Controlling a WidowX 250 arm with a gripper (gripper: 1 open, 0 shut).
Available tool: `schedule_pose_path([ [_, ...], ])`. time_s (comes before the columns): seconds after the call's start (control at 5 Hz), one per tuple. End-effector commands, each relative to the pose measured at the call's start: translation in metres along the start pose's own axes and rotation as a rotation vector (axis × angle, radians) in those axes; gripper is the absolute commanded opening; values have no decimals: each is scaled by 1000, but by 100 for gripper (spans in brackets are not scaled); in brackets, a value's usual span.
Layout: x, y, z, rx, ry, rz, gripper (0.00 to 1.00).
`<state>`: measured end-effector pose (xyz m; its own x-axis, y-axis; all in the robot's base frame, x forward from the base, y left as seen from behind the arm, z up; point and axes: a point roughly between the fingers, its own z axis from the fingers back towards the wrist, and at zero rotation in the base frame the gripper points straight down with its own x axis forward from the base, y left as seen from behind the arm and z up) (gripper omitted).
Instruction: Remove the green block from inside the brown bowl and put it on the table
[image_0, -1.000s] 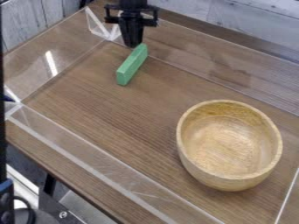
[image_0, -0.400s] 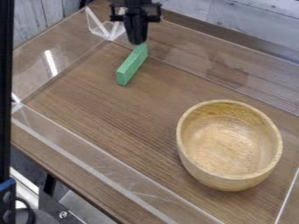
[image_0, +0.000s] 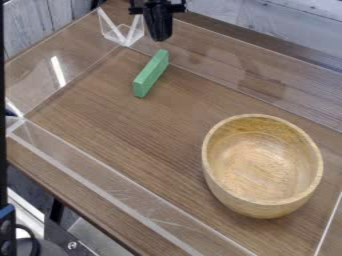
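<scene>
The brown bowl (image_0: 262, 166) is round and shallow, of light-brown wood with visible grain and a thick, smooth rim; nothing lies inside it. The table (image_0: 147, 150) around the bowl is a darker brown wood, its grain running in fine streaks, with clear acrylic walls (image_0: 94, 165) along its edges, beyond the bowl on the picture's left.

The green block (image_0: 151, 74) lies flat on the tabletop, outside the bowl, up and to the left of it in the picture and well apart from it. It is a matte, solid green bar, slim and straight-sided. Its long axis runs slantwise, one end pointing to the picture's upper right, the other to the lower left, so that it points past the bowl.

The dark gripper (image_0: 159, 38) is farther from the bowl than the block is, just beyond the block's upper end. Its fingers are closed together, with nothing held between them.
</scene>
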<state>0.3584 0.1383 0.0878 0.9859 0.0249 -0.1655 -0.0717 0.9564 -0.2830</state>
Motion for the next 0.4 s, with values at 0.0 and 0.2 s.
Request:
schedule_pose_path([
  [0.0, -17, -7, 45, 45, -133, -57, 0],
  [0.2, -43, -9, 44, 49, -141, -118, 0],
])
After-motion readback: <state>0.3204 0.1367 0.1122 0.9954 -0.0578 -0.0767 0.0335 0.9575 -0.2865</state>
